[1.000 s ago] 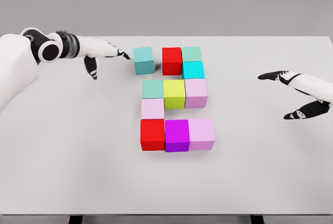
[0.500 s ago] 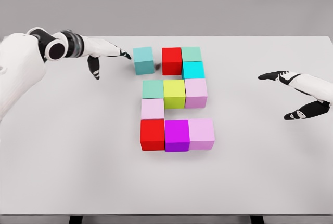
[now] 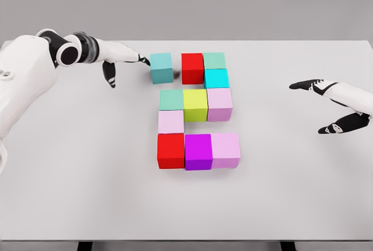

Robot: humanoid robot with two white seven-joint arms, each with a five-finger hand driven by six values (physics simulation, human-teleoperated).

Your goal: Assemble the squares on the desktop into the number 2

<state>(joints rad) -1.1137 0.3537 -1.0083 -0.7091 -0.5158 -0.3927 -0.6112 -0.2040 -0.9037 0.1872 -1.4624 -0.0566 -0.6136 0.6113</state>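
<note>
Coloured cubes on the white table [image 3: 70, 163] form most of a 2. A teal cube [image 3: 161, 67] stands apart at the top left, a small gap from the red cube [image 3: 192, 68]. Beside that red one are a green cube [image 3: 214, 60] and a cyan cube [image 3: 216, 78]. The middle row holds green [image 3: 171, 99], yellow [image 3: 196, 105] and pink [image 3: 220, 103] cubes. A pale pink cube [image 3: 171, 122] leads down to red [image 3: 171, 150], purple [image 3: 198, 151] and pink [image 3: 225, 149]. My left hand [image 3: 125, 62] is open, fingertips at the teal cube's left side. My right hand [image 3: 329, 106] hovers open at the right.
My left hand has crept right until its fingertips reach the teal cube's left face. The teal cube has barely shifted. The right hand has stayed still.
</note>
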